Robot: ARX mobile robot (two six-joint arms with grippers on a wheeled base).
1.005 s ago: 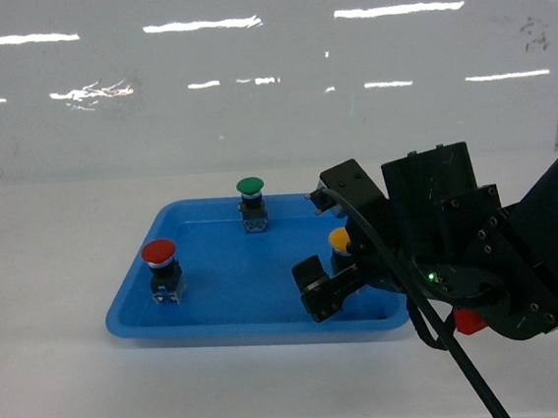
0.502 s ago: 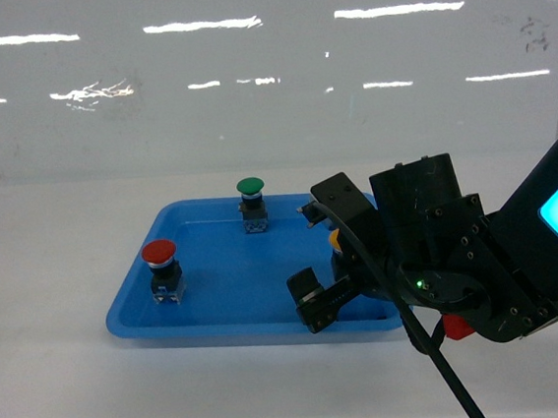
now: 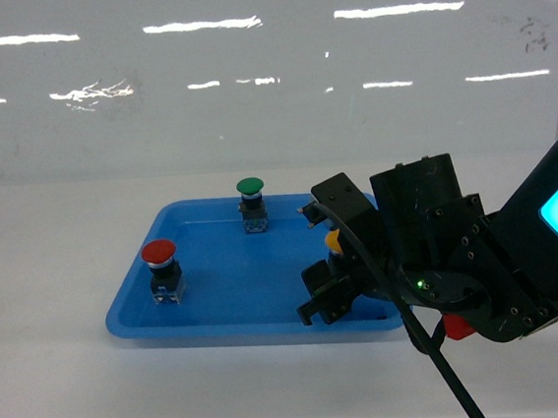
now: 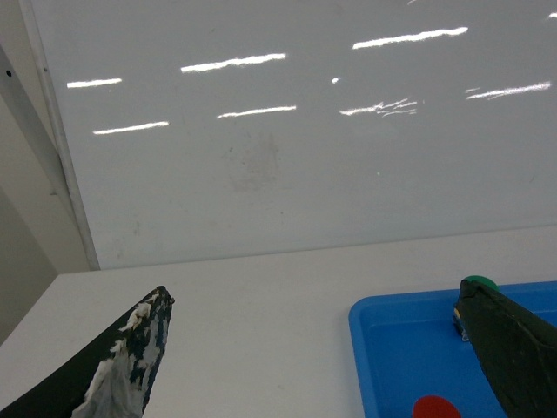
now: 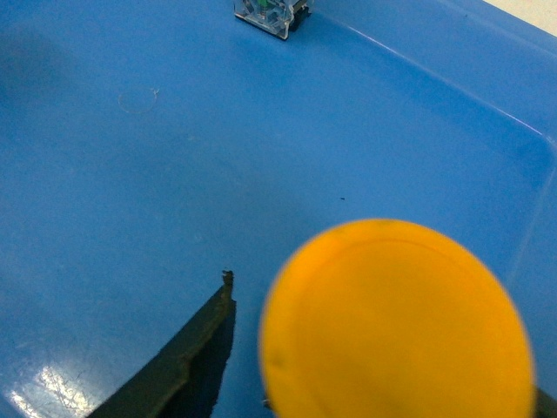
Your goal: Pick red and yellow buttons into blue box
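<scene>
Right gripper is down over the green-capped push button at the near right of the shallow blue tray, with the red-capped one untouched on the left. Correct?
Not quite: the cap under the right gripper is yellow, not green, as the right wrist view shows. The green-capped push button stands at the far side of the shallow blue tray; the red-capped one is untouched on the left.

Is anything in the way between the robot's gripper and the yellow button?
Nothing visible. The right gripper is already right around the yellow button, one finger beside its cap, only bare blue tray showing between them.
</scene>
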